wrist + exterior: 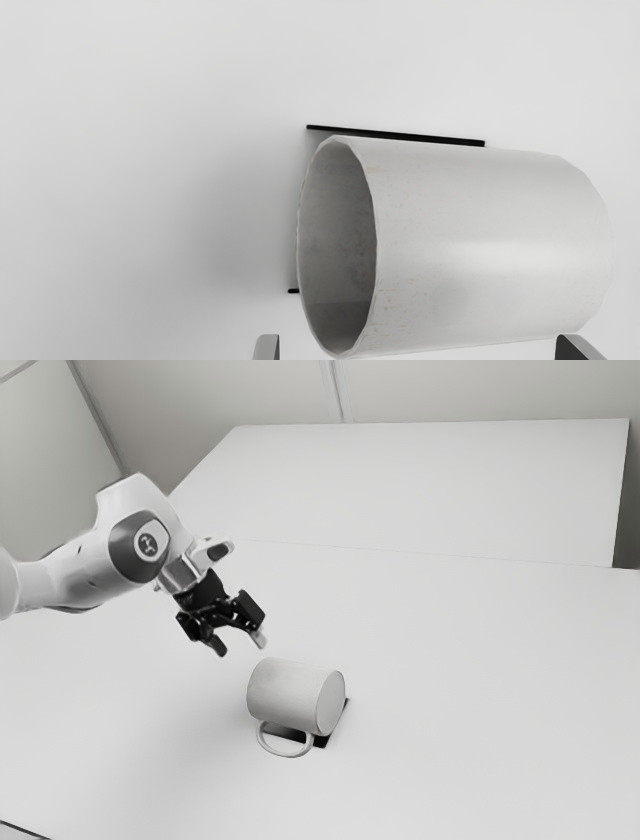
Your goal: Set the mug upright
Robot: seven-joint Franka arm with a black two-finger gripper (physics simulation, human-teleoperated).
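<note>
Mug (288,696) lies sideways; exterior view: handle (284,754) (wrist view: mouth (337,240)).

One mug (285,695), one arm (82,575), two tables (450,690), apparently one flat black thing (430,138).

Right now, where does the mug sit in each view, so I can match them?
Exterior view: the mug lies on its side, a little below and left of picture centre.
Wrist view: just ahead of the open claw, mouth nearer one fingertip, base nearer the other.
Shared landmark: black edging peeking out beside the mug.
</note>
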